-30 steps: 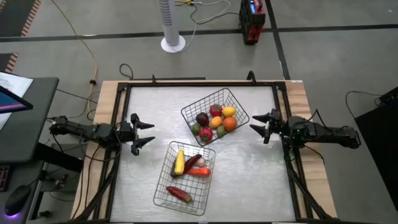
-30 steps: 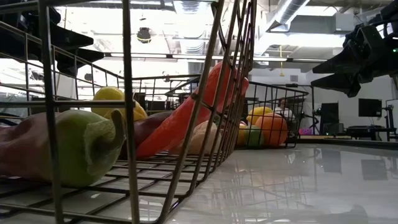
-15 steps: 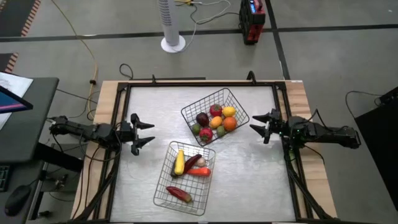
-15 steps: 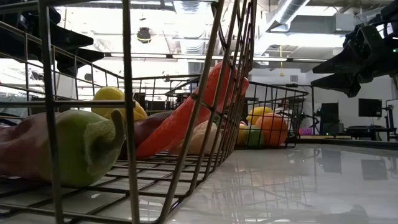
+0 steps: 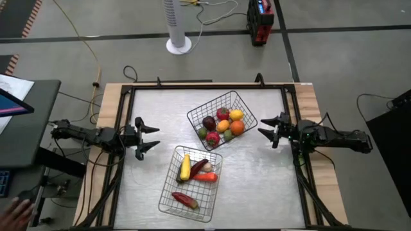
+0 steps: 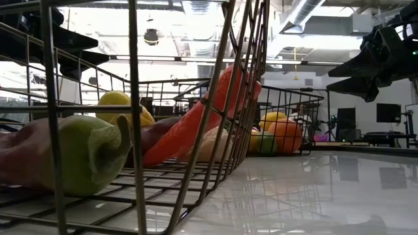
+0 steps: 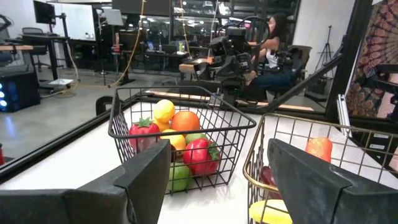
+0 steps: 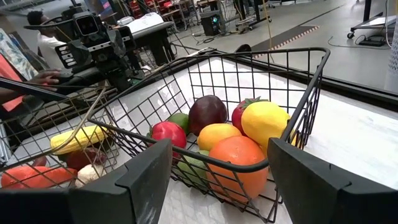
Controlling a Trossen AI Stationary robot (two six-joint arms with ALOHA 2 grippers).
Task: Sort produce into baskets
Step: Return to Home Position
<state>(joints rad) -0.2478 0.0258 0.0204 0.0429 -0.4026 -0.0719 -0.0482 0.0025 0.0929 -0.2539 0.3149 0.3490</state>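
Over the counter, high view: the counter (image 5: 257, 183) carries both baskets in the middle, between the two arms; no piece lies loose on it.
Far basket: the far basket (image 5: 238, 97) holds the round produce (image 5: 223, 124).
Near basket: the near basket (image 5: 165, 199) holds the long produce (image 5: 192, 169).
Left jaws: spread wide and empty on the left arm (image 5: 90, 135), at the counter's left edge, apart from both baskets.
Right jaws: spread wide and empty on the right arm (image 5: 327, 137), near the far basket's right corner.
Low view: the near basket's wire fills the foreground. Dark jaws hang at both upper corners, above the wire.
Left wrist view: both baskets lie ahead between the wide fingers (image 7: 143, 180), which hold nothing.
Right wrist view: the far basket is close ahead, with an orange (image 8: 239, 158) and a lemon (image 8: 264, 121) at its near wall. The fingers (image 8: 146, 180) are wide.
Homing well: the sorting looks finished. Draw each arm straight back at its present height, with no sideways sweep. The right jaws need the most care, being closest to a rim.
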